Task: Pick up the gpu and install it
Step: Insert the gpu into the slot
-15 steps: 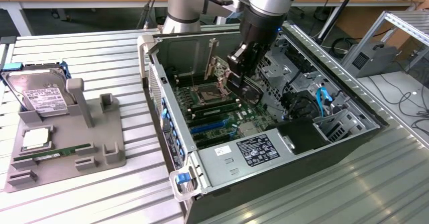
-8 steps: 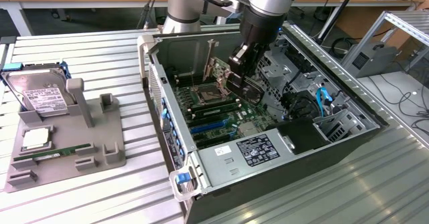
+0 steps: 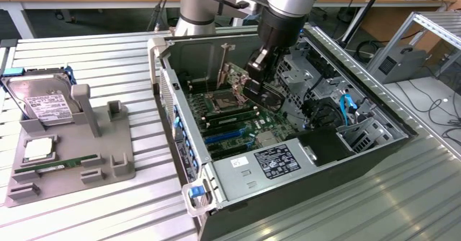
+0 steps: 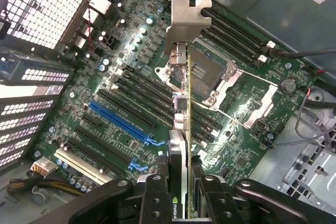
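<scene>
My gripper (image 3: pixel 253 89) is inside the open computer case (image 3: pixel 374 144), shut on the gpu (image 3: pixel 232 74). The card is held on edge above the motherboard (image 3: pixel 238 127). In the wrist view the gpu (image 4: pixel 183 103) is edge-on, clamped between the two black fingers (image 4: pixel 156 195). Its silver bracket (image 4: pixel 185 22) points away from the camera, over the black slots beside the CPU socket (image 4: pixel 205 74). I cannot tell whether the card's lower edge touches a slot.
A grey parts holder (image 3: pixel 108 168) lies on the slatted table at the exterior view's left, carrying a silver hard drive (image 3: pixel 45 103) and a green memory stick (image 3: pixel 68 164). Case walls, drive cages and cables (image 3: pixel 346 108) crowd around the gripper. A blue slot (image 4: pixel 123 121) runs across the motherboard.
</scene>
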Tool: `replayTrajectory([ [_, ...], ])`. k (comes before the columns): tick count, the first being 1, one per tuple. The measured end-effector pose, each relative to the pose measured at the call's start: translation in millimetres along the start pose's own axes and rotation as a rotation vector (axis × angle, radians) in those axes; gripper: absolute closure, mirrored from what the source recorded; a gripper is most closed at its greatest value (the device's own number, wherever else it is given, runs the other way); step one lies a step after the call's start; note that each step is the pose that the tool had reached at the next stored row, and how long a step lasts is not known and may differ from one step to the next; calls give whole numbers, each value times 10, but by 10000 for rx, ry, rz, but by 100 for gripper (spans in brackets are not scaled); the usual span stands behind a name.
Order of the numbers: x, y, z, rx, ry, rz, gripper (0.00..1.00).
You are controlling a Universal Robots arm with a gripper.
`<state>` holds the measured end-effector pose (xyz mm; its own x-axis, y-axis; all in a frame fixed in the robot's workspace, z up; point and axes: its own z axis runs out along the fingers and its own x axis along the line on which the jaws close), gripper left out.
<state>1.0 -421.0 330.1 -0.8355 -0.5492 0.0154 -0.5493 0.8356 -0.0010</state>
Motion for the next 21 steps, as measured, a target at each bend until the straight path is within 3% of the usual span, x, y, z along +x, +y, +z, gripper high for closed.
replayTrajectory([
  [21,-5,-3,0,24,-1,-1568,73],
])
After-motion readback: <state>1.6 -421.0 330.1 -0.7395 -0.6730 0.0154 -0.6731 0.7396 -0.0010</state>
